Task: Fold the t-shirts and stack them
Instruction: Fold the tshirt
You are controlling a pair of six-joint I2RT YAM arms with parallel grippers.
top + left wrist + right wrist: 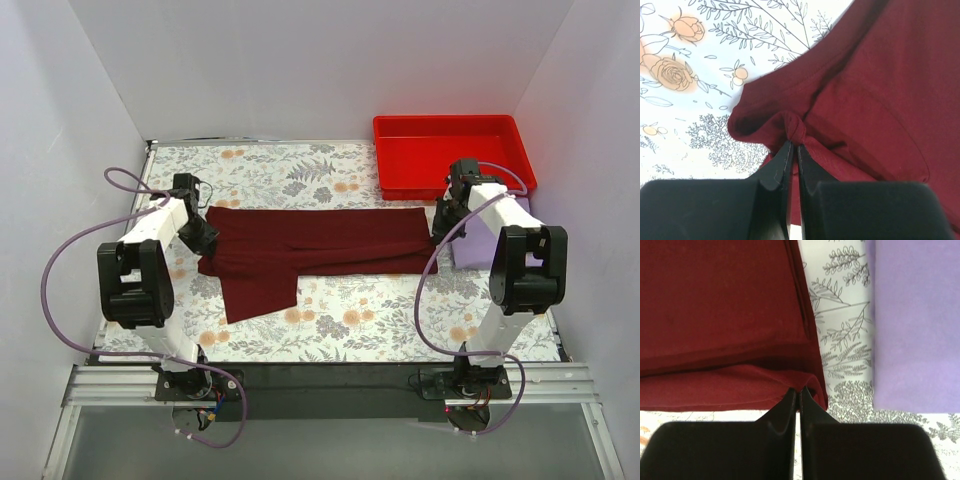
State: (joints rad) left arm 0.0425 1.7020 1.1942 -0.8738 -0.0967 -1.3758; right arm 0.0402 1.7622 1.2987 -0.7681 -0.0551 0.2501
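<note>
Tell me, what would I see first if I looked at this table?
The maroon shirt lies stretched across the middle of the flowery table, with the left gripper and the right gripper each pinching an end. A bright red tray sits in the far right corner.

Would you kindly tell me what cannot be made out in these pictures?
Lavender t-shirt: right arm covers part of it in the top view; the right wrist view crops it, so its fold is unclear.
Maroon t-shirt: both ends sit under the left gripper and right gripper in the top view.
Red tray: right arm hides part of its near rim, top view.
</note>
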